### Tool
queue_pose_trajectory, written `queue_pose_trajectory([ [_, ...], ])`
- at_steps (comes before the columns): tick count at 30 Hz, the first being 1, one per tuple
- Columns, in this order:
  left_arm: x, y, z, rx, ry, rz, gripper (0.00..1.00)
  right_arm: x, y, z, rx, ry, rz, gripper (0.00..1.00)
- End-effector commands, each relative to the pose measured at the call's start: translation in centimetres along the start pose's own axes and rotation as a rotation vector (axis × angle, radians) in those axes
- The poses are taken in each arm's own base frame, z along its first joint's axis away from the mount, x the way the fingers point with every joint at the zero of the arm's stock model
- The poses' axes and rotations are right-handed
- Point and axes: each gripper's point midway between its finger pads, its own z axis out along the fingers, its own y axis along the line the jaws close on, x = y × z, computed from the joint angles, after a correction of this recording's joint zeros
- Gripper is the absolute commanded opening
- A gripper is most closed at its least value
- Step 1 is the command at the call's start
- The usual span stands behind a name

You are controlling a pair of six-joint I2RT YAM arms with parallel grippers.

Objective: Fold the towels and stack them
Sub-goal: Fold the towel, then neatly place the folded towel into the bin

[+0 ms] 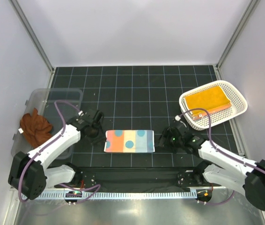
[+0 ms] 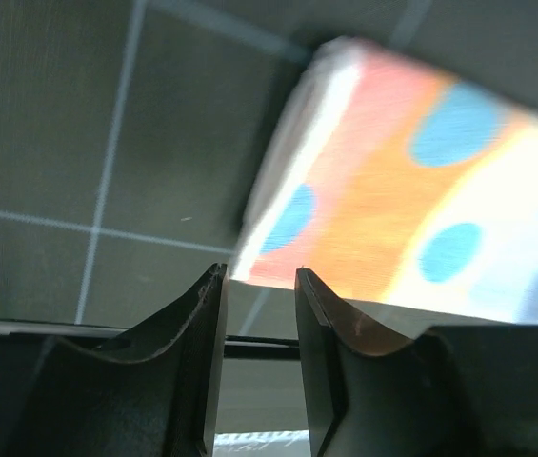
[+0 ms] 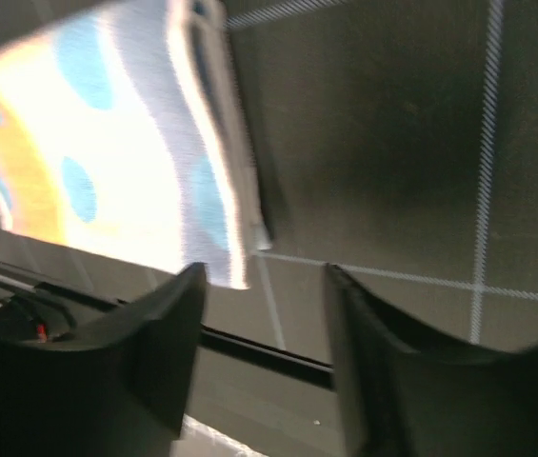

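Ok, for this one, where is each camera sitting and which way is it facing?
Top external: above and behind the arms, looking down on the table; both arms show, bases at the bottom.
Left wrist: on the left arm, looking down past the open left gripper at the polka-dot towel.
Right wrist: on the right arm, looking down past the open right gripper at the same towel's other end.
Shared: all three see that towel.

The overhead camera sees the whole table (image 1: 137, 89); both wrist cameras closely face opposite ends of the polka-dot towel (image 1: 129, 141).
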Motion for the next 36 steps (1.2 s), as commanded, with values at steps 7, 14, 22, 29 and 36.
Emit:
queue_pose_trajectory([
  [7,-2.2,-6.4,-1.1,0.233,-0.023,0.128,0.39,-3.9,5.7,-1.0,-0.126,-0.105,-0.201,0.74],
  [14,-1.1,-3.5,3.2,0.099,0.021,0.137,0.36,-3.8,4.9,2.4,-0.081,-0.061,-0.331,0.73],
  [22,0.3,-2.4,4.9,0.068,0.07,0.103,0.35,-1.0,3.7,4.7,-0.162,-0.012,-0.34,0.7],
  [29,1.2,-1.5,5.5,0.051,0.087,0.071,0.35,0.4,3.2,5.0,-0.171,0.005,-0.34,0.59],
  [36,1.2,-1.4,4.8,0.058,0.084,0.059,0.35,-0.6,1.7,3.6,-0.046,-0.014,-0.392,0.11],
])
